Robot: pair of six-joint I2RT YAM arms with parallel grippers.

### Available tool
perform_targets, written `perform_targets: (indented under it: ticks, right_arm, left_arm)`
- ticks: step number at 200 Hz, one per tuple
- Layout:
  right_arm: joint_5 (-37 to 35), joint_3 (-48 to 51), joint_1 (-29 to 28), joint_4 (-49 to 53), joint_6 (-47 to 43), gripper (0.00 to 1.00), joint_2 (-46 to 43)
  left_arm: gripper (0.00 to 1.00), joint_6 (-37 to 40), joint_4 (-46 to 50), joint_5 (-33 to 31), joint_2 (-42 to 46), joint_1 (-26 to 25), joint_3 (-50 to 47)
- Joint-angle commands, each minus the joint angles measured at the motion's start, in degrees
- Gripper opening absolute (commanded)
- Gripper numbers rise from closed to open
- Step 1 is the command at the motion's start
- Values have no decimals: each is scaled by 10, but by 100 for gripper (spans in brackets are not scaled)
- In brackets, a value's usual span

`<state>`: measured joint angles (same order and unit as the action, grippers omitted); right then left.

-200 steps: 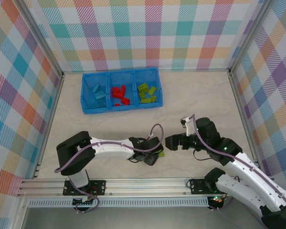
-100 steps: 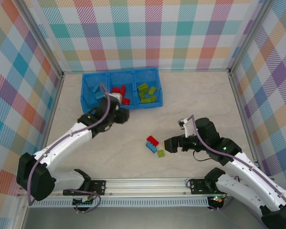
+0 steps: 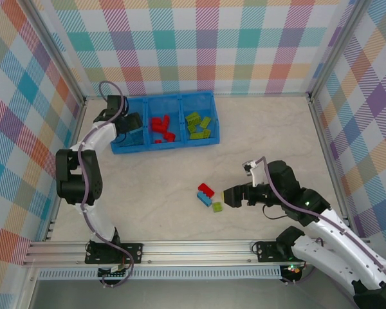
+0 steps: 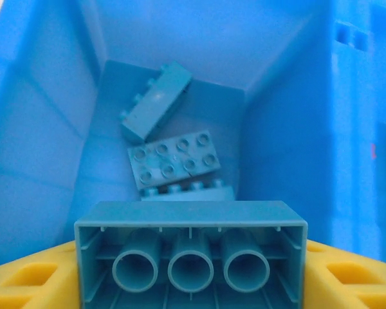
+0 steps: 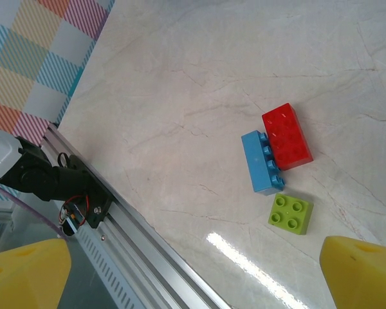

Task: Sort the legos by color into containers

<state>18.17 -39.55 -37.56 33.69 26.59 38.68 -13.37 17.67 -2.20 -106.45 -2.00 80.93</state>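
The left gripper [image 4: 190, 286] has its yellow fingers [image 4: 26, 283] closed against the two ends of a light-blue brick [image 4: 190, 248]. The brick's underside faces the wrist camera, showing three round tubes. It hangs above the left compartment [image 4: 45, 129] of the blue tray [image 3: 164, 147]. More blue bricks [image 4: 174, 159] lie on that compartment's floor, one partly hidden behind the held brick. From above, the left gripper [image 3: 125, 122] covers part of this compartment, and the held brick cannot be made out there. That view does show the middle compartment [image 3: 162, 98] holding red bricks [image 3: 161, 127] and the right compartment [image 3: 196, 95] holding green bricks [image 3: 198, 124], too small to count surely. The right gripper [image 5: 193, 277] has its fingers [image 5: 363, 270] spread wide with nothing between them, over the table [image 5: 180, 96]. Beneath it a red brick [image 5: 287, 136] touches a loose blue brick [image 5: 262, 162] side by side, with a green brick [image 5: 291, 214] just beside them.
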Motion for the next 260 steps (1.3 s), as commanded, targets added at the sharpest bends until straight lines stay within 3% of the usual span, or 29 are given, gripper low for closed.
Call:
perform_targets:
  ticks: [1,33,58,82,124,141,161,177,194,222,260]
  right_arm:
    - [-9,-18,1,14,9,100,-1]
    - [-16,-19,1,11,9,100,18]
    - [-25,-17,0,-6,8,100,48]
    - [-51,-26,-1,-12,9,100,99]
    - [-112,-44,-10,-22,8,88,205]
    - [-124,-53,-13,-41,8,86,255]
    - [-125,-66,-17,-73,5,84,314]
    - [-120,-80,-22,-93,-4,82,361]
    - [-117,-93,-27,-113,-15,79,407]
    - [-116,-117,-32,-124,-22,73,477]
    - [-102,-132,-39,-134,-29,63,547]
  left_arm:
    - [78,-18,-6,33,8,3,37]
    - [82,-28,-12,56,66,3,11]
    - [81,-58,-48,105,160,-6,-60]
    - [80,-36,-50,124,278,-81,-127]
    - [80,203,68,144,447,-304,-170]
    - [80,321,139,164,507,-375,-189]
    - [82,458,215,208,578,-424,-221]
    - [85,571,256,264,635,-439,-260]
    - [89,620,220,284,698,-440,-327]
    - [94,639,159,300,726,-440,-390]
    - [95,654,191,270,674,-440,-380]
